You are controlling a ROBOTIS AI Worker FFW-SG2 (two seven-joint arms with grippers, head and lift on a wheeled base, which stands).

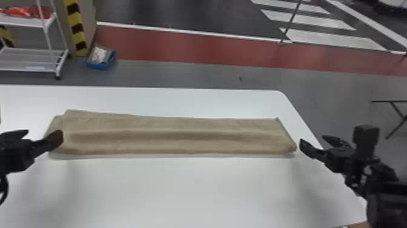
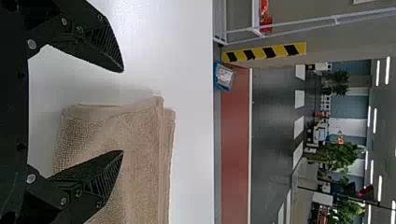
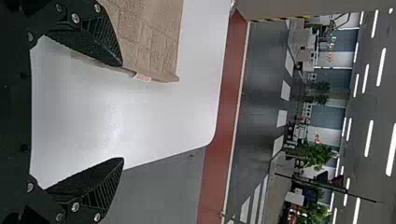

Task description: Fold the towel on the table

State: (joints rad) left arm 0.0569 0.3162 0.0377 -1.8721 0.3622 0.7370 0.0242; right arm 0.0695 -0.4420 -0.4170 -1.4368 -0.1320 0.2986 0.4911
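Tan and probably soft, light and floppy, the towel lies stripwise across your desk; with both pairs of jaws apart, pinch all its layers at either short edge.

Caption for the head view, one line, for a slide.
Towel folded into a long strip on the white table, open left gripper and right gripper at its ends.

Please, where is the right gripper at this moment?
In the head view, the right gripper is on the right side, just beyond the right end of the towel, near the right edge of the table.
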